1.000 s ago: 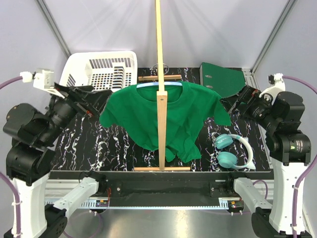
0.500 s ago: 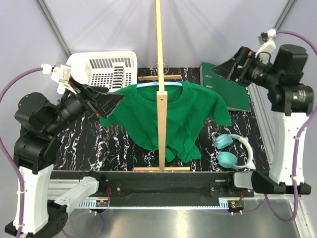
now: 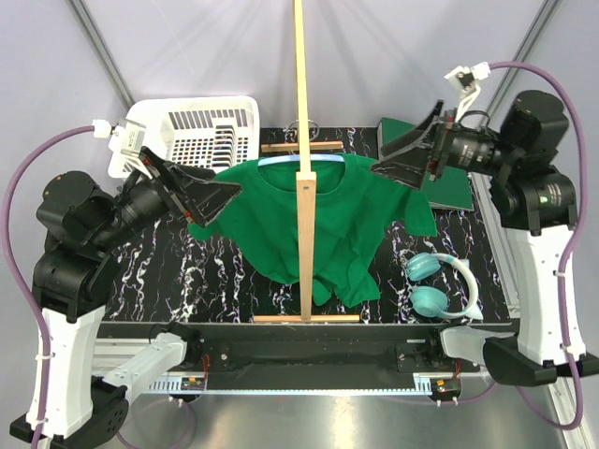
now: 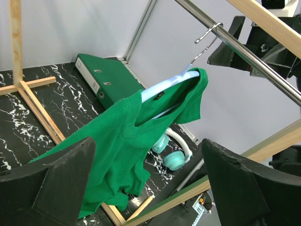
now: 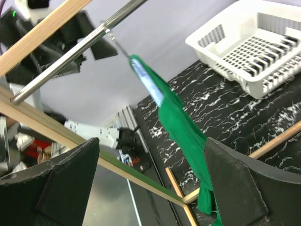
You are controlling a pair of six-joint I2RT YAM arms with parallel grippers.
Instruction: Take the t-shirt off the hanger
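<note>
A green t-shirt (image 3: 314,220) hangs on a thin light blue hanger (image 3: 309,161), whose silver hook (image 4: 207,36) sits over the metal rail of the wooden stand (image 3: 301,103). The shirt also shows in the left wrist view (image 4: 127,141) and edge-on in the right wrist view (image 5: 181,132). My left gripper (image 3: 211,195) is open and empty, raised just left of the shirt's left sleeve. My right gripper (image 3: 404,161) is open and empty, raised just right of the shirt's right shoulder. Neither touches the cloth.
A white basket (image 3: 192,131) stands at the back left. A dark green binder (image 3: 430,154) lies at the back right. Teal headphones (image 3: 435,283) lie front right. The stand's wooden feet (image 3: 306,318) cross the black marbled table (image 3: 150,281).
The right arm has risen and swung inward, and the left, already raised, has shifted slightly inward; the grippers now flank the shirt at shoulder height. The shirt and hanger have not moved.
</note>
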